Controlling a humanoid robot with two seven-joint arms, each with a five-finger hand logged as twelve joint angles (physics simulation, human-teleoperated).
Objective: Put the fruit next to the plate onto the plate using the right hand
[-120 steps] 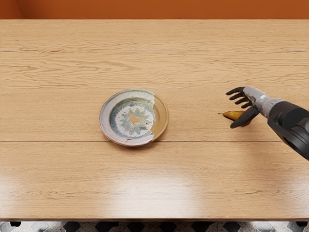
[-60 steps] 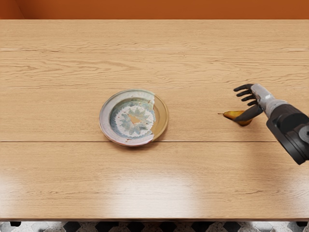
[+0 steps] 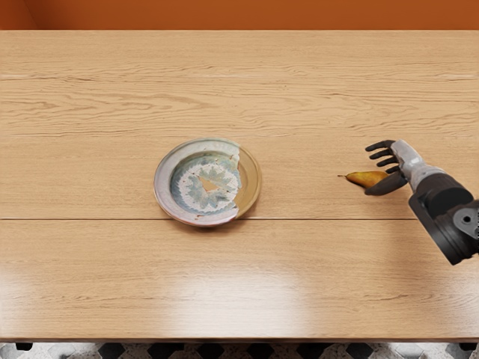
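The thick end of the pear [image 3: 365, 178] is hidden behind the right hand [image 3: 391, 166], so whether they touch cannot be told. The right arm [image 3: 449, 217] is cut off by the picture's right edge, and both side ends of the table [image 3: 299, 284] are cut off too

Glossy glazed plate [image 3: 251, 179] on smooth, faintly shiny wooden table [image 3: 239, 90].

This looks like a dining room in a home. A long wooden table [image 3: 299, 284] fills almost the whole view, its pale planks running side to side. Behind its far edge stands a warm orange wall [image 3: 239, 13]. Below its near edge shows patterned black-and-white floor tiles [image 3: 224, 350]. A glazed plate [image 3: 251, 182] sits near the table's middle.
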